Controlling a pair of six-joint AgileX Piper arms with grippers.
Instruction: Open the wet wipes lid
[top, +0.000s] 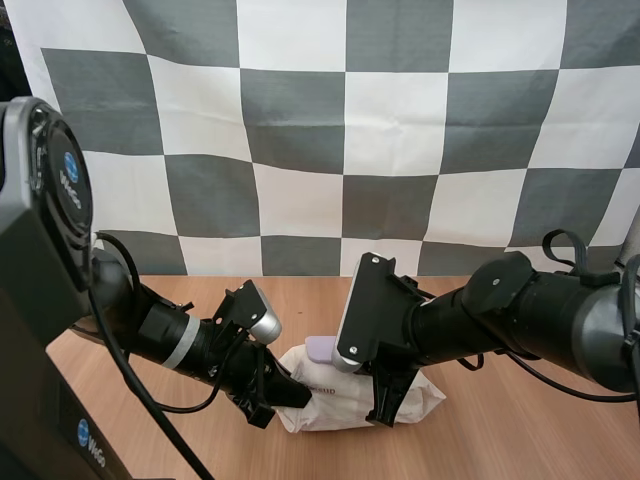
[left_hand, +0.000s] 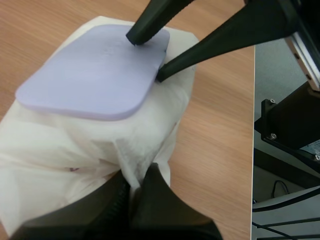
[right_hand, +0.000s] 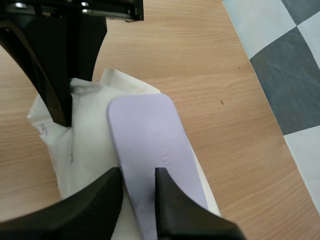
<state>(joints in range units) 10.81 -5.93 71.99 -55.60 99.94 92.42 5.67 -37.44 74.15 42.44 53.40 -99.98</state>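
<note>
A white pack of wet wipes (top: 425, 402) lies on the wooden table, with a flat lavender lid (top: 320, 350) on top. My left gripper (top: 297, 396) is shut on the crumpled wrapper at the pack's left end; its tips (left_hand: 134, 182) pinch a fold of white film below the lid (left_hand: 95, 75). My right gripper (top: 388, 412) comes down at the lid's other end. Its fingers (right_hand: 139, 177) close on the lid's edge (right_hand: 145, 135), one tip on top and one at the rim. The lid lies nearly flat on the pack (right_hand: 75, 150).
Bare wooden table (top: 520, 430) surrounds the pack on all sides. The table's right edge (left_hand: 252, 125) runs close beside the pack in the left wrist view, with dark equipment beyond it.
</note>
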